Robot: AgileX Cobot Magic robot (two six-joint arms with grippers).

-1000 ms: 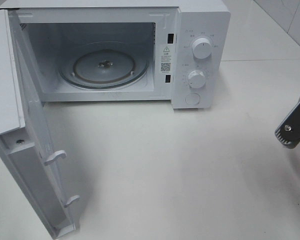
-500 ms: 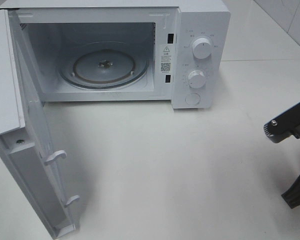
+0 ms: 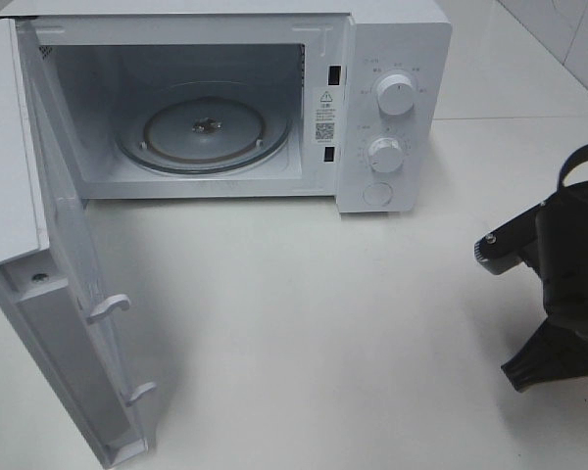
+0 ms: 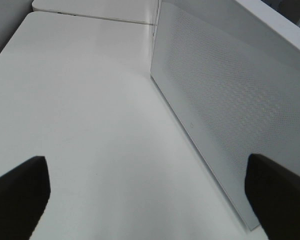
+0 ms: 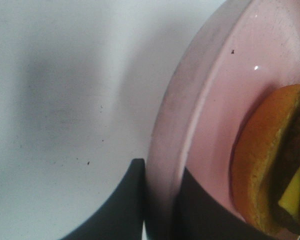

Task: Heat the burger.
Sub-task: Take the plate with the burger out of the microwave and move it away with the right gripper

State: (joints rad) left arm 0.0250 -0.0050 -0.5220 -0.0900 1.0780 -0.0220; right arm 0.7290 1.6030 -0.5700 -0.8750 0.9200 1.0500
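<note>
Right wrist view: the burger [image 5: 270,165] sits on a pink plate [image 5: 225,100], bun edge, dark patty and a sliver of yellow cheese showing at the frame's side. The right gripper [image 5: 160,200] has its dark fingers [image 5: 127,200] nearly shut, pinching the plate's rim from either side; plate and burger are held, with white tabletop blurred beyond the rim. Neither burger nor plate shows in the exterior high view, where only the arm's dark body [image 3: 559,274] enters at the right edge.

Change: a second ago only a small piece of that arm showed at the far right edge; now it reaches further in toward the table's middle, well short of the microwave [image 3: 392,59].

Room: the microwave door [image 3: 49,294] is swung fully open to the left, cavity clear, glass turntable [image 3: 204,132] bare. Broad open table [image 3: 304,313] lies between arm and cavity.

Left wrist view: the left gripper [image 4: 150,195] is spread wide, holding nothing, just outside the door's perforated outer face [image 4: 225,100].
</note>
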